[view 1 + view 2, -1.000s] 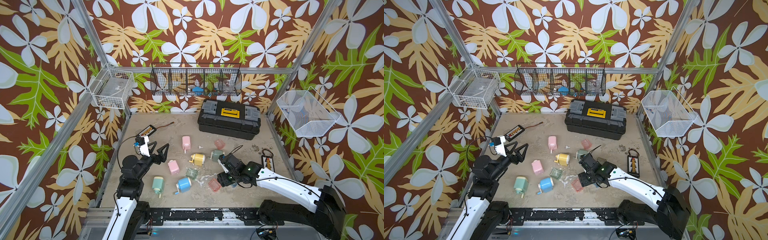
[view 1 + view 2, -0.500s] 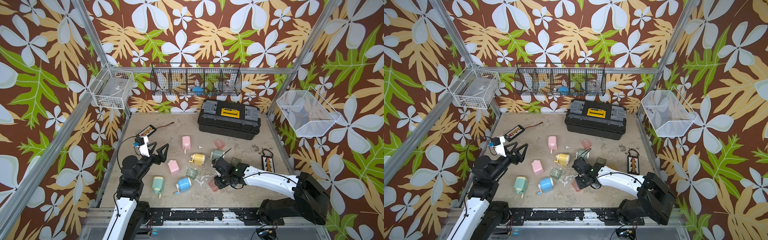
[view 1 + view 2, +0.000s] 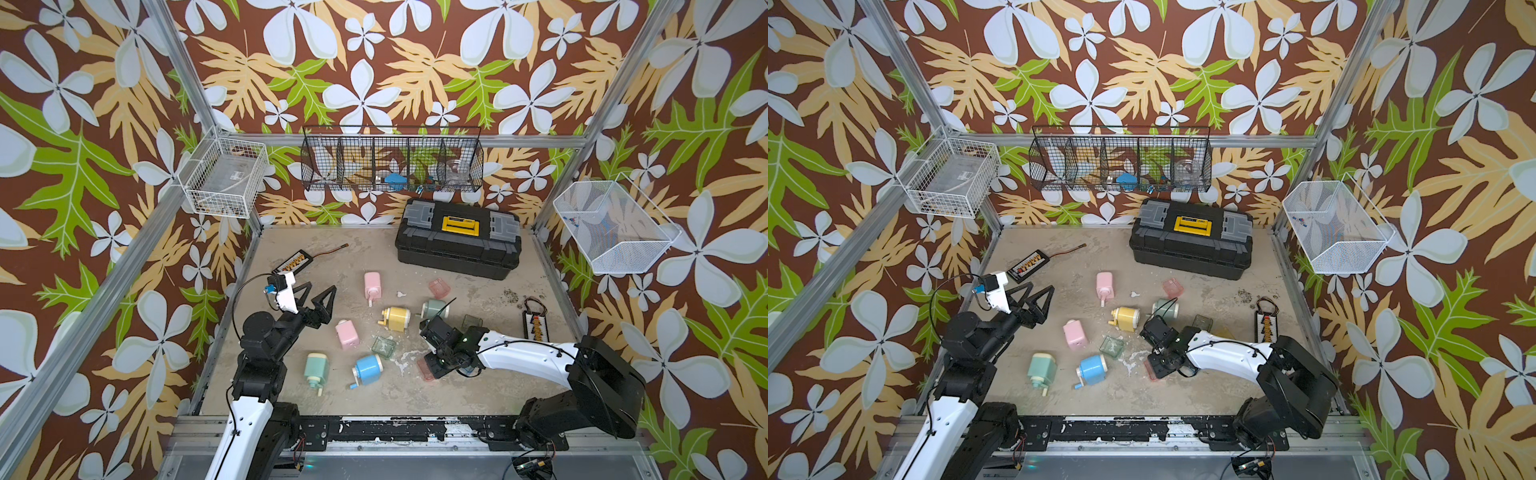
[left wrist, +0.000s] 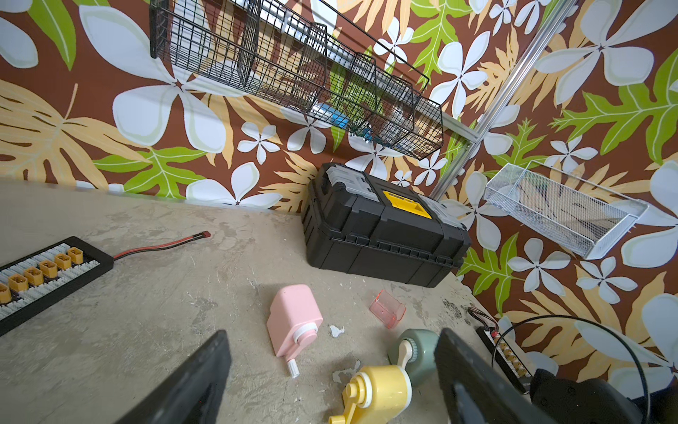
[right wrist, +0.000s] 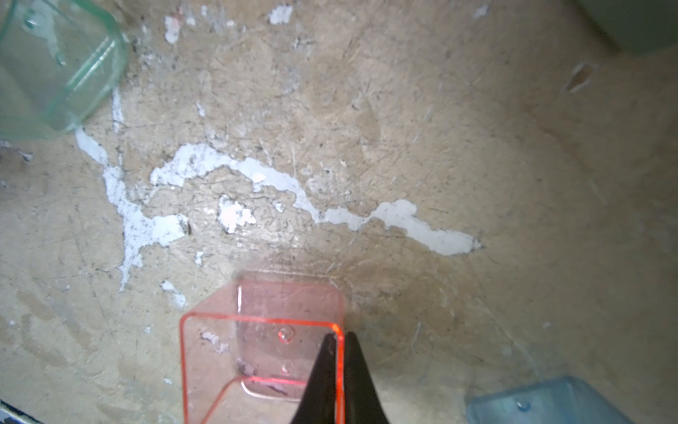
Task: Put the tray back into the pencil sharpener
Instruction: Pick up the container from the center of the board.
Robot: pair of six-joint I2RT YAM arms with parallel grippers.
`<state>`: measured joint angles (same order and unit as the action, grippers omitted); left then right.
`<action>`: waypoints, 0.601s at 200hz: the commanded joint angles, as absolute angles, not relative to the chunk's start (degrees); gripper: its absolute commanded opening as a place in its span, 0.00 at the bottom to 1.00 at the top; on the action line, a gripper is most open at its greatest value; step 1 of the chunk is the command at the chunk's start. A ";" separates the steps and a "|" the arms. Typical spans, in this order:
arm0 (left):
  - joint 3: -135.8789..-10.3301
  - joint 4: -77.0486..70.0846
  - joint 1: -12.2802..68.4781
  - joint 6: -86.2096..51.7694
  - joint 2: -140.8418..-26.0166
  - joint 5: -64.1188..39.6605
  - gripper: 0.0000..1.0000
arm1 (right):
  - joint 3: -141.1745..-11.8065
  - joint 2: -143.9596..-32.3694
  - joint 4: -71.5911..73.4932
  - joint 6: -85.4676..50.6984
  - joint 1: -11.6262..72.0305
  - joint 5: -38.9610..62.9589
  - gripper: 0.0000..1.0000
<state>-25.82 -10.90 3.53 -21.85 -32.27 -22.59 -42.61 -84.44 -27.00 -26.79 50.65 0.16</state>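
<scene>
Right wrist view: the right claw has its two black tips pinched tight on one thin wall of the pink tray, one tip inside, one outside, and the tray's open mouth faces the camera. Around it the table is tan, scratched and scuffed, with white patches where the coating has flaked. A clear green tray lies beyond those, and a blue tray corner shows close by the claw. In both top views the held tray sits well out in front of the black toolbox, toward the front rail, with bare tabletop between tray and rail. One pink sharpener lies front-left of the toolbox, past the green tray. A second pink sharpener and a second pink tray lie nearer the toolbox's front. The left claw hangs over the table farther out to the toolbox's front-left, jaws spread wide, nothing between them. The toolbox stands at the table's far edge, and its yellow lid label carries print too small to read. Floral wallpaper covers the walls, aluminium posts stand in the corners, a black wire basket hangs above the toolbox, and wide bare floor lies to its left.
</scene>
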 commanded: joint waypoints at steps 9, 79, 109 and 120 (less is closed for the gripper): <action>-26.26 -10.63 3.48 -20.74 -32.12 -21.75 0.89 | -43.03 -82.91 -26.51 -26.18 50.71 -1.45 0.00; -28.05 -9.19 3.48 -18.75 -32.56 -21.03 0.89 | -47.36 -73.99 -28.10 -23.99 50.71 -4.37 0.00; -29.28 -8.59 3.45 -16.95 -33.05 -19.62 0.89 | -52.12 -72.21 -30.01 -16.10 50.71 -6.32 0.00; -29.93 -8.53 3.52 -15.97 -33.61 -19.22 0.89 | -53.05 -71.40 -29.74 -10.79 50.71 -6.25 0.00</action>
